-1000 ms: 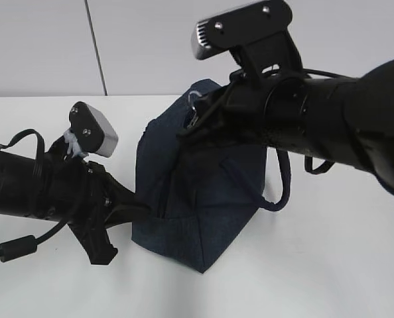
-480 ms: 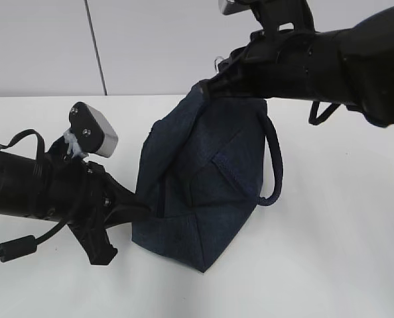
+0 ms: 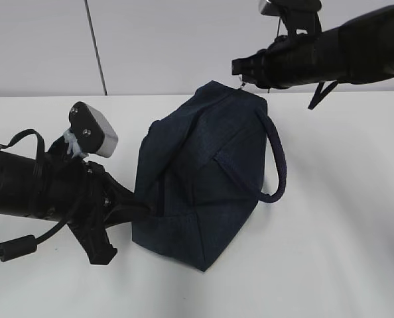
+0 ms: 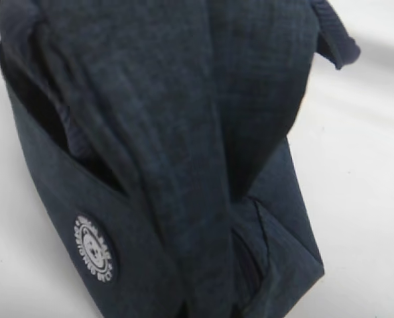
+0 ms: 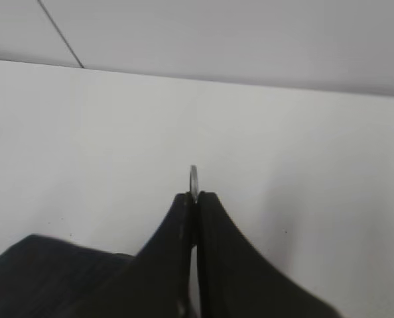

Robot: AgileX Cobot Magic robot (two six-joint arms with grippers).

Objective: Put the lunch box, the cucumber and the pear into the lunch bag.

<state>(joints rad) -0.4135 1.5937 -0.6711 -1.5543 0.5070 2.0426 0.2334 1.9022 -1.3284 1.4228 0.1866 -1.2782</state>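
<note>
The dark navy lunch bag (image 3: 203, 172) stands on the white table, its looped strap handle (image 3: 276, 159) hanging on the right side. My left gripper (image 3: 142, 209) is shut on the fabric at the bag's lower left edge. In the left wrist view the lunch bag (image 4: 184, 132) fills the frame and my own fingers do not show. My right gripper (image 3: 240, 68) hovers at the bag's upper right corner. In the right wrist view the right gripper (image 5: 196, 197) is shut on the metal ring pull (image 5: 194, 175). The lunch box, the cucumber and the pear are out of view.
The white table (image 3: 336, 232) stretches to the right and in front of the bag. A grey wall (image 3: 150, 40) with a dark seam stands behind. A round white logo patch (image 4: 94, 250) marks the bag's side.
My right arm has swung to the right along the top of the bag with the ring pull in its grip, uncovering the bag's top. The left arm has stayed still.
</note>
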